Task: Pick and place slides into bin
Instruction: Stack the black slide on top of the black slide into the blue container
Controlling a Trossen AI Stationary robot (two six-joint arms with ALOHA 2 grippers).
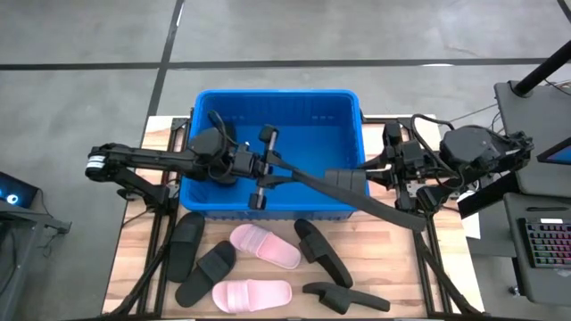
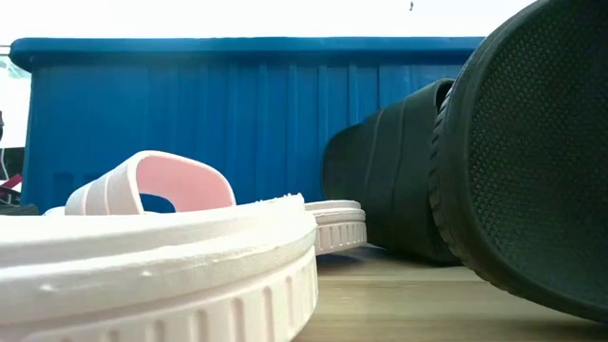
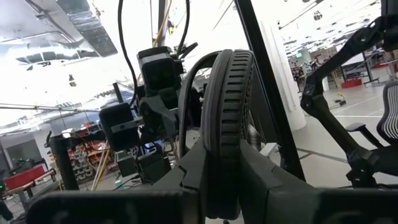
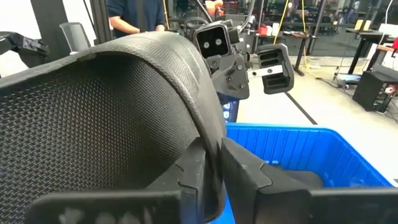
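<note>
While both hands grip it, left hand [image 1: 268, 169] and right hand [image 1: 379, 176], a black slide [image 1: 343, 187] spans the blue bin [image 1: 268, 100] crosswise, its long axis tilting toward the worktop [image 1: 393, 267].

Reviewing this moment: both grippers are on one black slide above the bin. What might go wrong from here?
Both grippers pinch the same black slide on edge, the left gripper above the bin's inside, the right gripper at the bin right wall.

1. If the arms pull apart before one lets go, the slide may bend or be yanked free.
2. Its right end hangs over the wall and table, so an early release could drop it outside.
</note>
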